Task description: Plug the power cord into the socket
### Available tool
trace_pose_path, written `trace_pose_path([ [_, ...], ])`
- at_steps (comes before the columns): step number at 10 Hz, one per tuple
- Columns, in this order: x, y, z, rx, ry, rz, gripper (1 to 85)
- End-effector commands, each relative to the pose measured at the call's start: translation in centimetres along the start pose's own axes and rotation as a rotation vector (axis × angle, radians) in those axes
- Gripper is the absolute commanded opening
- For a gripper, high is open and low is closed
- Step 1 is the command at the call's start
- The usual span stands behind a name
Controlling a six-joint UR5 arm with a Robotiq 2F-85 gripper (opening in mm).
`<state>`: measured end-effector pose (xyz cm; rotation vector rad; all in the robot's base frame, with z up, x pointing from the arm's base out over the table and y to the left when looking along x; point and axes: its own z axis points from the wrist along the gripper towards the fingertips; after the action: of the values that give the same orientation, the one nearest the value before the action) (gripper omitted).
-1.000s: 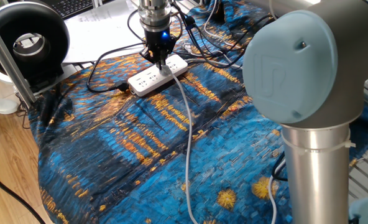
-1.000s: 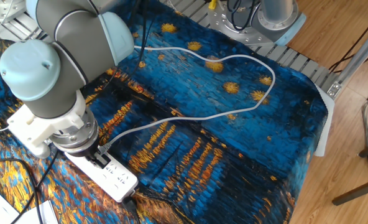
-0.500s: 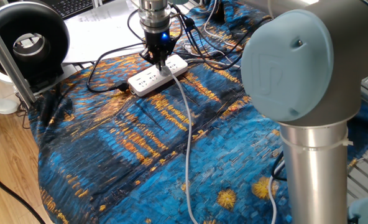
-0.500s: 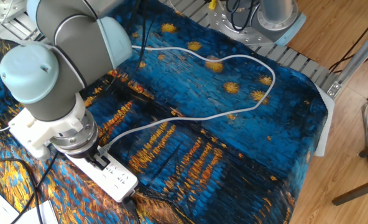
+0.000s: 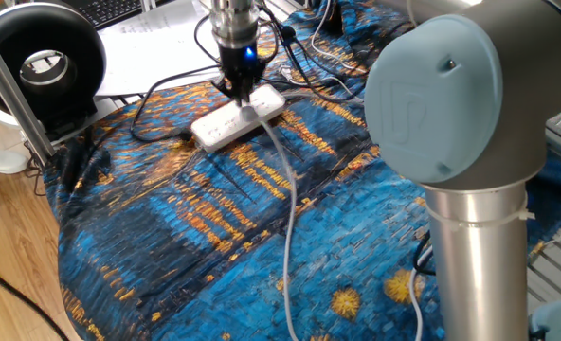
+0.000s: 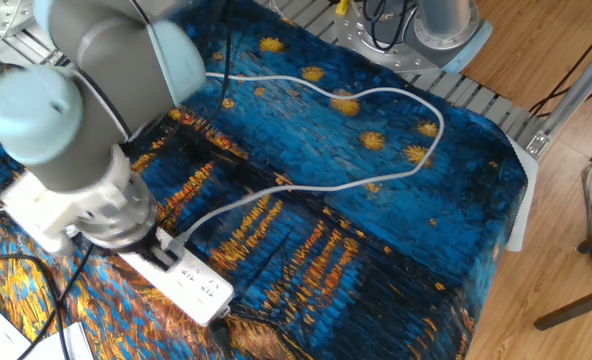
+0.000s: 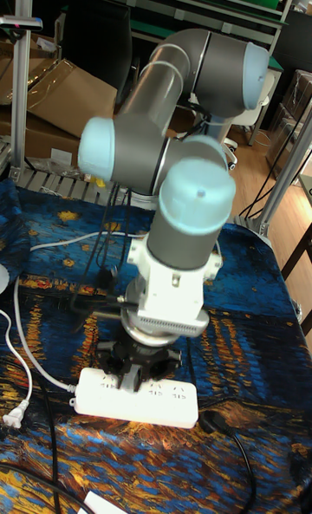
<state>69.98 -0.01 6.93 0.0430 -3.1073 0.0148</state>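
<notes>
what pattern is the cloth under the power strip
A starry-night painting print: deep blue swirls with orange-yellow streaks and stars on the tablecloth, clearest in the fixed view showing the looping cord.

A blue-and-gold painted cloth (image 6: 376, 250) covers the table — on it lie the socket (image 6: 190, 290) and the power cord (image 6: 376, 180).

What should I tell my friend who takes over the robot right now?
Gripper: shut on the plug end of the cord, down on the socket.
Cord: the rest trails loose across the cloth.
Done: plug brought to the socket.
Left: the gripper hides whether the plug is fully in. Check it, push home if needed, then let go and lift.
</notes>
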Motion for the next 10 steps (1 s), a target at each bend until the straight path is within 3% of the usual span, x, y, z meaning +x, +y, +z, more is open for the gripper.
trace_pose_path([
  [1,0.2,-0.4,-4.0,0.032,-0.019,-0.049,34.7],
  [2,0.0,-0.2,-4.2,0.035,-0.03,-0.031,32.0],
  [4,-0.4,-0.6,-4.6,0.062,-0.05,0.011,1.3],
  [6,-1.1,0.7,-5.2,0.002,-0.1,0.068,1.3],
  [8,-3.1,1.6,-6.6,-0.042,-0.226,0.052,1.3],
  [9,-5.1,2.2,-7.6,-0.075,-0.317,0.073,1.3],
  [10,-2.8,1.9,-7.0,-0.06,-0.233,0.071,1.3],
])
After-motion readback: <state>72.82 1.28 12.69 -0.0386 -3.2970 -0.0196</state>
